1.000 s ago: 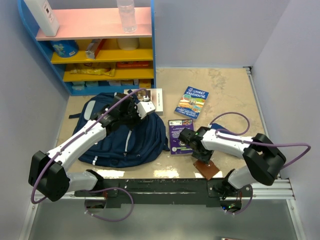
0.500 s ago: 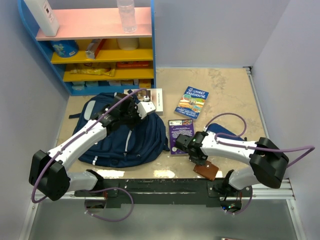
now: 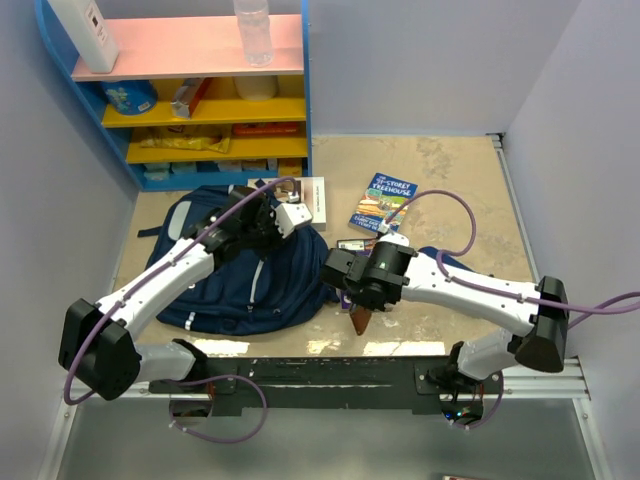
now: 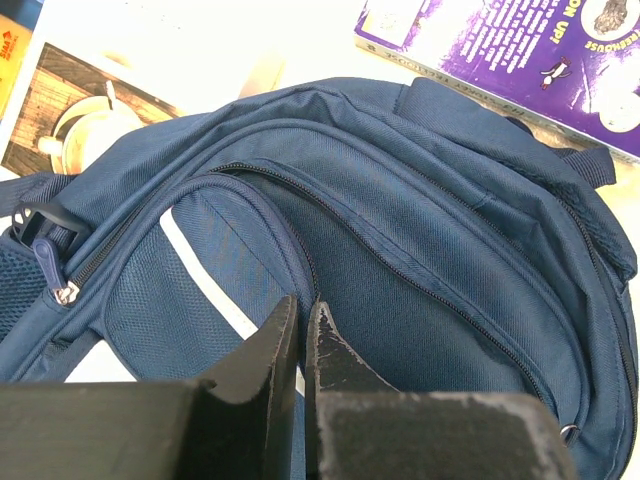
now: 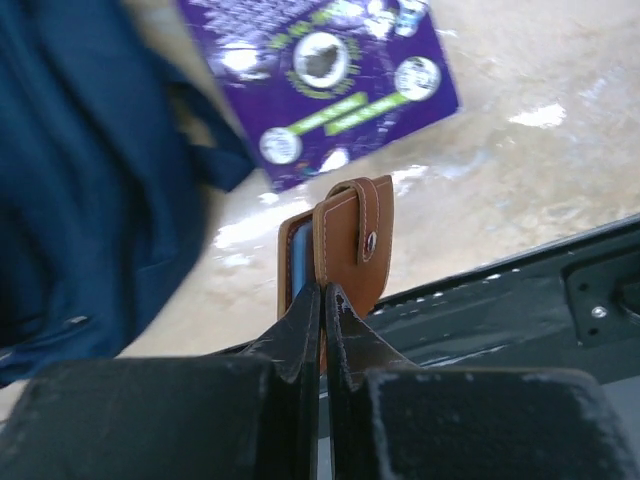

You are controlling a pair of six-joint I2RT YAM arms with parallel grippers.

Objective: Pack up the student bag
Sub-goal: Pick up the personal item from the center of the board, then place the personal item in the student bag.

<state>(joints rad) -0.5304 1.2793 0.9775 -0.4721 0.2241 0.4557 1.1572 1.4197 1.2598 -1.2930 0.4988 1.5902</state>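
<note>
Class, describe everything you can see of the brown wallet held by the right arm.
The brown wallet looks like tan leather with pale stitching, a strap closed by a metal snap, and something blue at its edge. It appears lifted off the table, pinched at one end between the right gripper's fingers, beside the student bag.

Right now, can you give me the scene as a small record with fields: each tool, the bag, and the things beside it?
left tool: closed, apparently pinching the fabric of the backpack
right tool: closed on a brown wallet, close to the backpack's right edge
backpack: lying on the table
purple book: flat, beside the backpack
blue book: flat, farther back
</note>
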